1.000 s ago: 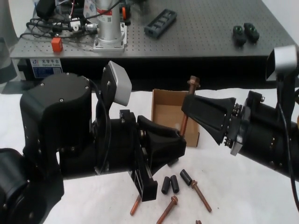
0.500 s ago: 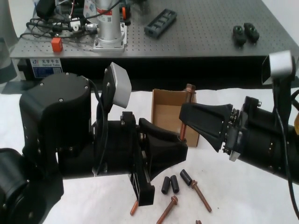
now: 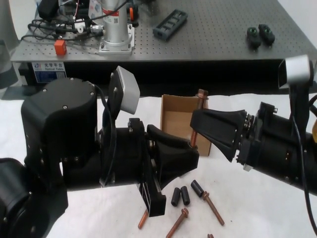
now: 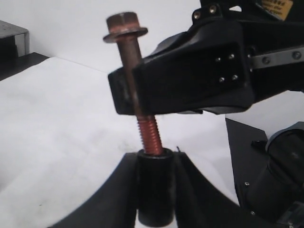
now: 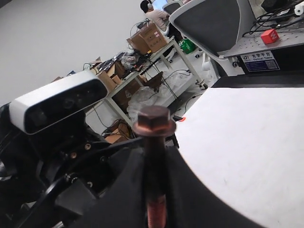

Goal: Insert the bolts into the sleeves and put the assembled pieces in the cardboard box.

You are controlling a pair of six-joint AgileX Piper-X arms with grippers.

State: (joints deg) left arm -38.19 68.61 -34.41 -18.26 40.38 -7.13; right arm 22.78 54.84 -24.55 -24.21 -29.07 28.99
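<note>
Holding a bolt (image 4: pixel 129 54), the right gripper (image 3: pixel 196 121) rests its tip in the left gripper's (image 3: pixel 192 151) clamped sleeve (image 4: pixel 155 190).

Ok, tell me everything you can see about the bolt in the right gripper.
The bolt is copper-coloured metal, with a flanged hex head on top and a threaded lower shank. It stands nearly upright, clamped mid-shank by the right gripper. Its threaded tip meets the mouth of the black sleeve held in the left gripper; its depth inside is hidden.
</note>
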